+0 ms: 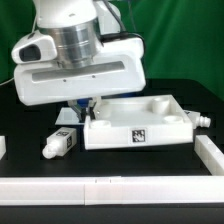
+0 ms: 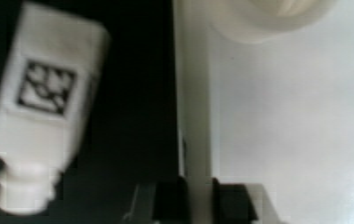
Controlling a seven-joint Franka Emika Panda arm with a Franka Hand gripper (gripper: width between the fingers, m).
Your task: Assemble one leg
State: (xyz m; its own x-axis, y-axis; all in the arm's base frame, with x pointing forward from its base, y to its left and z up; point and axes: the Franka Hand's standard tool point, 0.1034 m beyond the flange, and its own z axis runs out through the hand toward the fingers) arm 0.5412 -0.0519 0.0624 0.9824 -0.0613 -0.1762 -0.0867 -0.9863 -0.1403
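A leg (image 1: 62, 142), a stubby white peg with a black-and-white tag, lies on the black table at the exterior view's left of the large white panel (image 1: 135, 125). In the wrist view the leg (image 2: 46, 100) lies beside the panel's edge wall (image 2: 195, 100), apart from it. My gripper (image 1: 88, 108) is holding the panel up by its left wall. In the wrist view the gripper (image 2: 195, 192) straddles that wall, one dark finger (image 2: 156, 202) on each side and touching it, shut on the wall. A second leg-like peg (image 1: 204, 120) sticks out at the panel's far right.
A white bar (image 1: 100, 186) runs along the front, joined by a white block (image 1: 210, 152) at the exterior view's right. Another white piece (image 1: 3, 146) sits at the left edge. A round corner socket (image 2: 272, 15) of the panel shows in the wrist view.
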